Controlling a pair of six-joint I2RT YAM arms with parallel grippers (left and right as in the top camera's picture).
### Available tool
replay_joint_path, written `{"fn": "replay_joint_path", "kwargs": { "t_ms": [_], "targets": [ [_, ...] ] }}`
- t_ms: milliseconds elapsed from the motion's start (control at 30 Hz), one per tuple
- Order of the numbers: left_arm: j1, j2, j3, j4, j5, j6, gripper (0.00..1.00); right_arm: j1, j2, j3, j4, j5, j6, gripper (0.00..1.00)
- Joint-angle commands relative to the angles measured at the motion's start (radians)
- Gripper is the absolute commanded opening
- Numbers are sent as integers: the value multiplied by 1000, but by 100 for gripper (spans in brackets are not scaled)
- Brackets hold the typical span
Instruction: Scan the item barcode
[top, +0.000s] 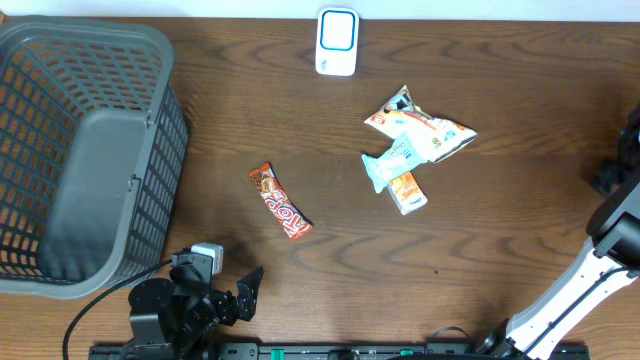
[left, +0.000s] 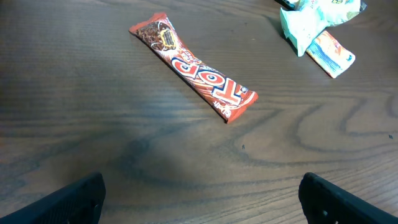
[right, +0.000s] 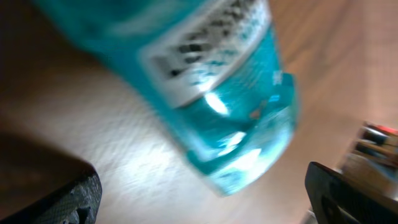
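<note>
A teal packet (right: 211, 93) with a white barcode label (right: 199, 43) fills the right wrist view, blurred, over the wood surface. It lies beyond my right gripper (right: 202, 196), whose dark fingers (right: 68, 199) stand wide apart and do not touch it; the gripper is open. The overhead view shows only the right arm (top: 615, 235) at the right edge. My left gripper (left: 202, 202) is open and empty near the table's front edge (top: 245, 290). A red candy bar (left: 193, 65) lies ahead of it. The white scanner (top: 337, 42) stands at the back.
A grey plastic basket (top: 60, 150) stands at the left. A pile of snack packets lies right of centre: a white bag (top: 420, 125), a light blue packet (top: 393, 160) and an orange packet (top: 408, 190). The red candy bar (top: 280, 200) lies mid-table.
</note>
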Motion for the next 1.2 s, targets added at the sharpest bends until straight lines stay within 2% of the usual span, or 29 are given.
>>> {"fn": "replay_joint_path", "kwargs": {
  "t_ms": [0,200,367,600,933,1033,1167],
  "targets": [
    [-3,-1,1,-3,-6,6,99,48,-116,-5,18,-180,33,99],
    [-3,-1,1,-3,-6,6,99,179,-302,-5,68,-421,29,99],
    [-3,-1,1,-3,-6,6,99,329,-377,-5,87,-594,3,99],
    [-3,-1,1,-3,-6,6,99,587,-376,-6,-82,-688,84,99],
    [-3,-1,1,-3,-10,6,99,847,-451,-7,-189,-629,123,99],
    [-3,-1,1,-3,-10,6,99,930,-448,-32,-190,-511,130,99],
    [-3,-1,1,-3,-9,6,99,1038,-448,-119,-180,-327,225,99]
  ]
}}
